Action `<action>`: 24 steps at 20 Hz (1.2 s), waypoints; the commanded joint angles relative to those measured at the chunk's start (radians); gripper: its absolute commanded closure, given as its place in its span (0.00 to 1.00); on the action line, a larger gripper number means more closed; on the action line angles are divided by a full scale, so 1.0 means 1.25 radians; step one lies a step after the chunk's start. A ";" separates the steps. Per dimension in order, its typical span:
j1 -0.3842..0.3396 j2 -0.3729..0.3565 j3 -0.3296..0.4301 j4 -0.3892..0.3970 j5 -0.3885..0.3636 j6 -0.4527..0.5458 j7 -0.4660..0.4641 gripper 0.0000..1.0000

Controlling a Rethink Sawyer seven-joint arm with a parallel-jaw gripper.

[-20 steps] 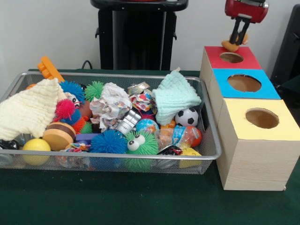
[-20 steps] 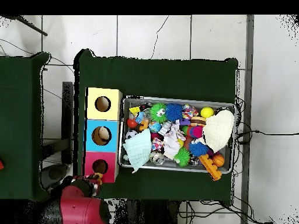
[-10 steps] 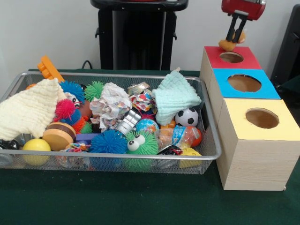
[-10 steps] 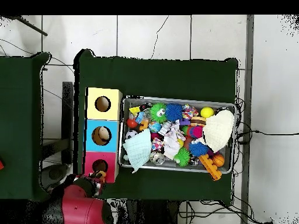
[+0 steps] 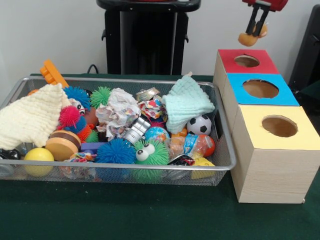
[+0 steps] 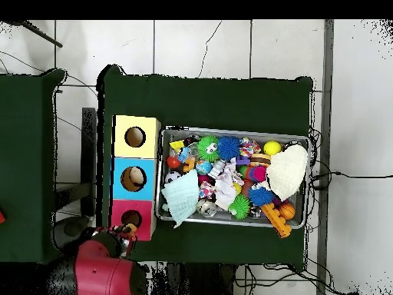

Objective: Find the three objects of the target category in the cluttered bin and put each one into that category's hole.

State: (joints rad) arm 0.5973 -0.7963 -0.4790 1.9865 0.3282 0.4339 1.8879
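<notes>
The wire mesh bin [image 5: 226, 134] holds a heap of toys and cloths; it also shows in the overhead view [image 6: 304, 140]. The red-surrounded hole [image 5: 247, 61] is on the far box of a row of three, and shows in the overhead view [image 6: 131, 219]. My gripper [image 5: 256, 29] hangs at the top right, above and slightly behind the red hole, shut on a small orange-yellow toy [image 5: 246, 39]. In the overhead view the gripper [image 6: 123, 234] sits by the red box's near edge.
A blue-surrounded hole [image 5: 260, 88] and a yellow-surrounded hole [image 5: 279, 126] follow in the row. In the bin lie a mint cloth [image 5: 186, 102], a cream cloth [image 5: 30, 118], a soccer ball [image 5: 199, 125], spiky balls and an orange block [image 5: 51, 73]. The pedestal [image 5: 145, 35] stands behind.
My gripper has risen with the orange-yellow toy from just over the red box's far edge to well above it. The bin's contents have not moved.
</notes>
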 commanded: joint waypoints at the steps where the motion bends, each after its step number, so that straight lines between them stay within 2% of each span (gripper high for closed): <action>1: -0.014 0.010 0.012 -0.070 0.016 0.073 0.194 1.00; 9: -0.035 0.033 0.048 -0.039 0.024 -0.018 0.185 1.00; 24: -0.056 0.043 0.079 -0.002 0.024 -0.093 0.182 1.00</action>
State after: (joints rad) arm 0.5583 -0.7927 -0.4764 1.9544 0.3284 0.3807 1.8879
